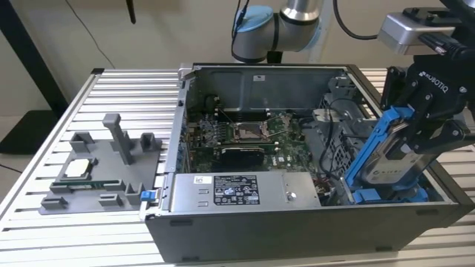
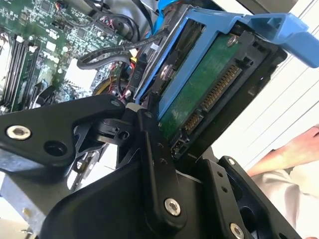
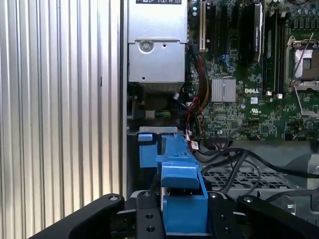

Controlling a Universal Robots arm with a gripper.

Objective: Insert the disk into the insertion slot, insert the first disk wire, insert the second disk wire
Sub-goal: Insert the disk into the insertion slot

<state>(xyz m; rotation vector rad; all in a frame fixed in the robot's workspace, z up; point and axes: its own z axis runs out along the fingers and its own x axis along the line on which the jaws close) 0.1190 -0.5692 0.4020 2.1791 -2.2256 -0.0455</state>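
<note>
Gripping the disk, the tool is clamped on it; disk sits tilted at the exterior view's lower right, lower end at the insertion slot. Risk: tilt jams it on slot edge, or snags black cables just beside, twisting it in grip.

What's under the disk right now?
Below the tilted disk lies the insertion slot, blue tabs showing. Its interior is covered by the disk, so its contents cannot be seen.
</note>
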